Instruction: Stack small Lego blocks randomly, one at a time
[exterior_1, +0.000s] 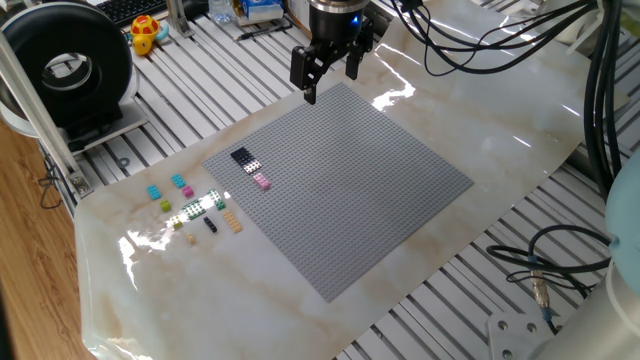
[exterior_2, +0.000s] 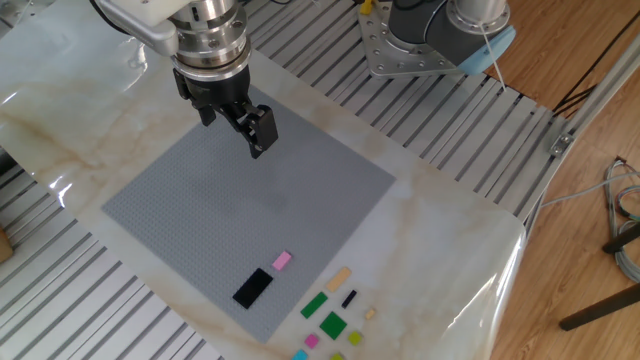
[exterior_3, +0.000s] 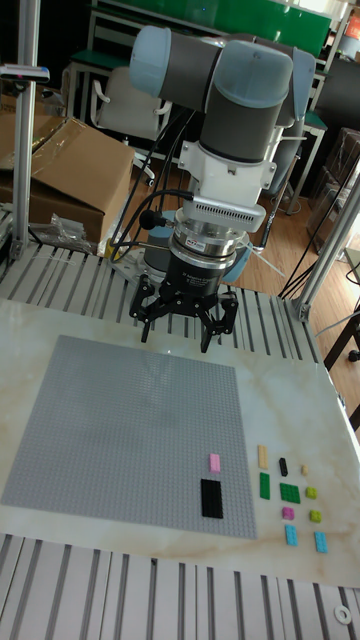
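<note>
Across the pale marbled worktop (exterior_1: 520, 110) lay the large grey studded baseplate (exterior_1: 350, 180), filling most of the middle. Over the middle part of the plate hung the black two-finger gripper (exterior_1: 330, 82), raised clear of the studs, its jaws spread wide with nothing between them.

The small Lego blocks all sat well apart from it, off to one side. A flat black block (exterior_2: 253, 287) and a small pink brick (exterior_2: 282, 260) rested on the baseplate near one corner. Both had their long axes running along the nearby plate edge. Just off that edge, a loose scatter of cyan, green, yellow-green, pink, tan and black bricks (exterior_3: 291, 497) lay on the worktop.

Judged from the tall view, the jaws opened crosswise to those long axes, so reaching a brick called mainly for travel across the plate. No writing could be read.
</note>
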